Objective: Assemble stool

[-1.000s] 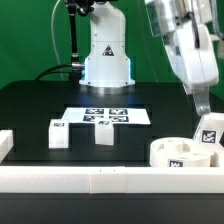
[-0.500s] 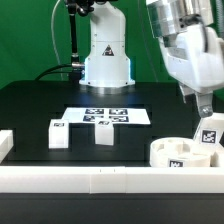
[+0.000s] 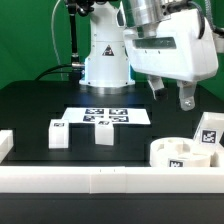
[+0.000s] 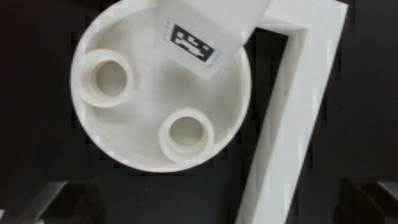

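Observation:
The round white seat [image 3: 183,153] lies flat at the exterior view's right, close against the front rail. In the wrist view the seat [image 4: 160,85] shows two round sockets and, on the leg standing in it, a square tag. Two blocky white legs [image 3: 58,133] [image 3: 103,133] stand at the left of the middle. A third tagged leg [image 3: 210,130] stands at the right edge, set in the seat. My gripper [image 3: 170,95] hangs open and empty in the air above and behind the seat. In the wrist view its dark fingertips [image 4: 45,205] show far apart, with nothing between them.
The marker board [image 3: 105,116] lies flat in the middle, behind the two legs. A long white rail [image 3: 100,180] runs along the front; the wrist view shows it [image 4: 294,110] beside the seat. A short rail end [image 3: 5,145] sits at the left. The robot base [image 3: 105,55] stands at the back.
The arm has swung from the exterior view's right edge toward the middle and turned, so the open gripper now hangs farther left. The seat and the legs have not moved.

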`<state>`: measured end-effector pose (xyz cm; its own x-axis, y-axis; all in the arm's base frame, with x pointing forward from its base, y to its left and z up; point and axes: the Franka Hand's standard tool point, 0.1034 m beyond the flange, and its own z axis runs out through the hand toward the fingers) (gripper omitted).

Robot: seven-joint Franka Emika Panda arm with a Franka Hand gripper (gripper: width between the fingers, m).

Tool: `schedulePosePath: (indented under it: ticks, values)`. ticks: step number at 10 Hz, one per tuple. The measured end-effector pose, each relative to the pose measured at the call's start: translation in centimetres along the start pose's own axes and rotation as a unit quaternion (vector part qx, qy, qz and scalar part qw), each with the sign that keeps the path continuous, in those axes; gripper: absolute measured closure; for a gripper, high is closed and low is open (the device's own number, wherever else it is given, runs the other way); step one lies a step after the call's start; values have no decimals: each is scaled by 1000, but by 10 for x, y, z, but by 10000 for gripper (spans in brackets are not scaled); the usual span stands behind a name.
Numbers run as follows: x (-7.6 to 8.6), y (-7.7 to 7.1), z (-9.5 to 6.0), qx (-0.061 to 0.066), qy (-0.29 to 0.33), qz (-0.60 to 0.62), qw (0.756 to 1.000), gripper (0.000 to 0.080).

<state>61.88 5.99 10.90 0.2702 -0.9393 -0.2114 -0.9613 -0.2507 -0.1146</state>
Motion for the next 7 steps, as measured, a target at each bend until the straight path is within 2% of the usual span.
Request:
schedulePosePath:
  ticks: [1, 2, 3, 4, 7]
  values:
    - [0, 0, 0, 0, 0, 0, 1000, 150]
    - [1, 2, 1, -7, 1, -25, 1000, 150]
    - [6, 8, 2, -26, 4, -78, 997, 150]
    - [10, 11, 1, -34, 3, -114, 993, 150]
    - [13, 12, 0, -32, 0, -154, 987, 150]
